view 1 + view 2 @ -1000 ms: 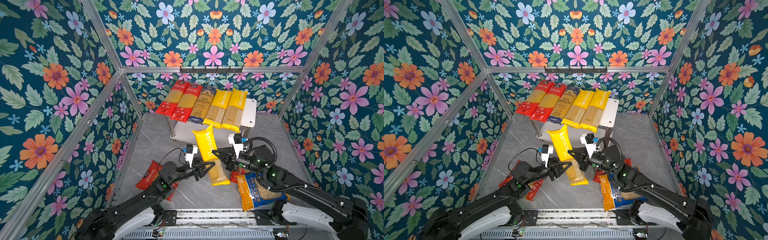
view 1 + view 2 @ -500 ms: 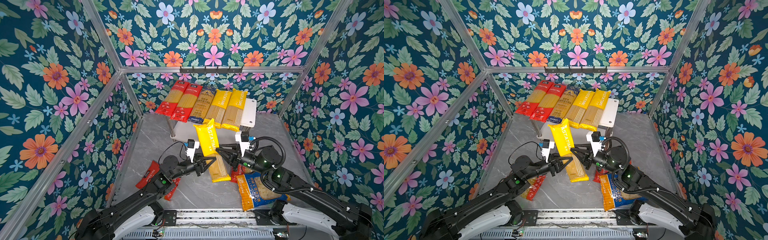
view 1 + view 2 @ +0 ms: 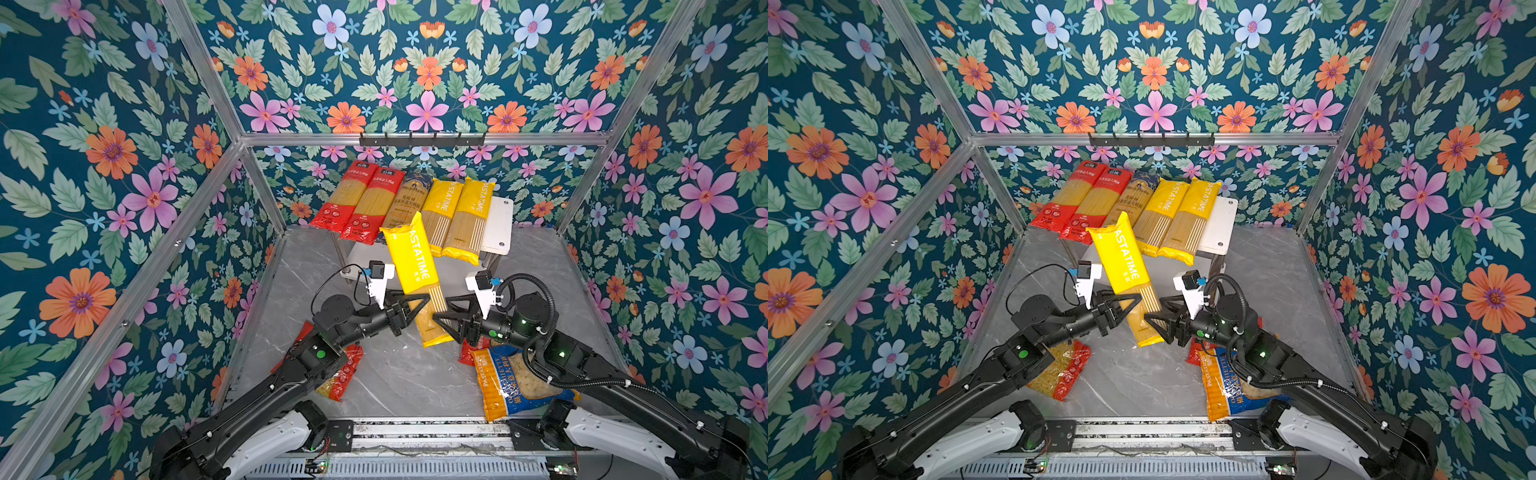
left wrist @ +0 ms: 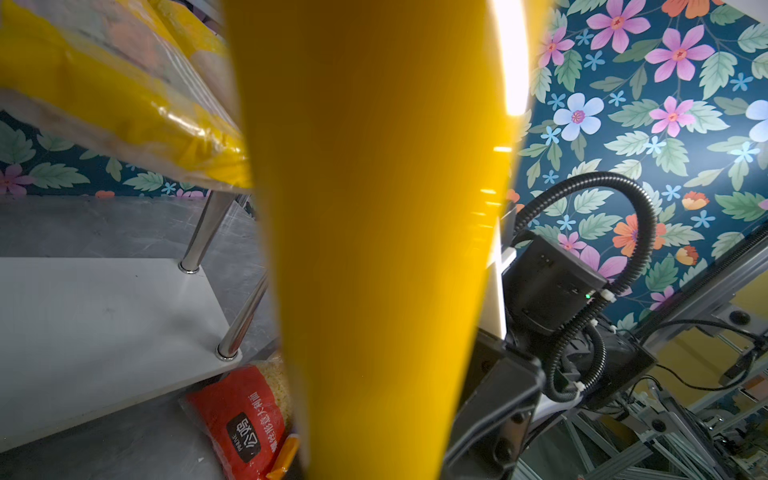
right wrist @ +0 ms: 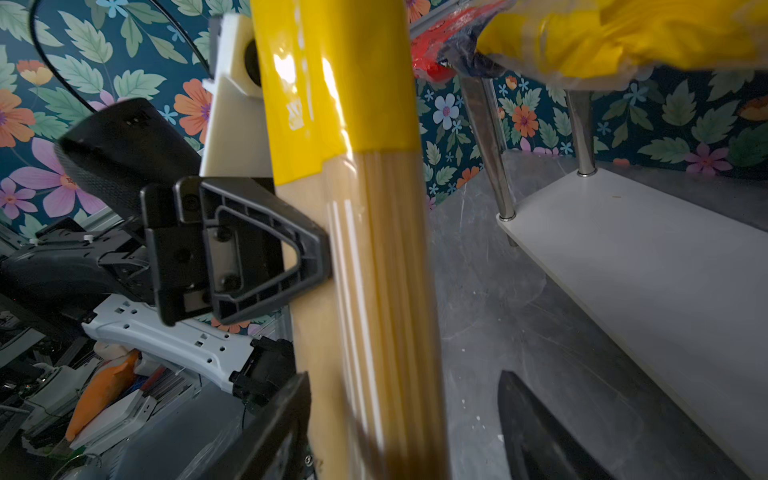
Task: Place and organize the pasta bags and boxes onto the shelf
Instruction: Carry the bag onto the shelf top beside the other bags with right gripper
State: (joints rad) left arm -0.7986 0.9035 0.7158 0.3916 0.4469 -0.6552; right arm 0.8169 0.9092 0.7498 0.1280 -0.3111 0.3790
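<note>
A yellow PASTATIME pack (image 3: 411, 257) (image 3: 1121, 253) stands tilted above the floor, its top overlapping the shelf's front edge. My left gripper (image 3: 419, 301) (image 3: 1133, 301) is shut on its clear lower part, where the spaghetti shows (image 5: 386, 270). My right gripper (image 3: 442, 311) (image 5: 405, 374) is open, its fingers either side of the pack's lower end. On the white shelf (image 3: 498, 224) lie two red spaghetti packs (image 3: 353, 195), a navy-gold one (image 3: 409, 195) and two yellow ones (image 3: 457, 216). The held pack (image 4: 374, 208) fills the left wrist view.
A red macaroni bag (image 3: 345, 374) lies under my left arm. Another red bag (image 3: 471, 351) and a blue-orange shells bag (image 3: 511, 382) lie under my right arm. The shelf's lower tier (image 4: 104, 324) is bare. A black hook rail (image 3: 419, 139) hangs on the back wall.
My right gripper has opened and let go of the yellow pack. The left gripper has raised the pack and carried its top toward the shelf.
</note>
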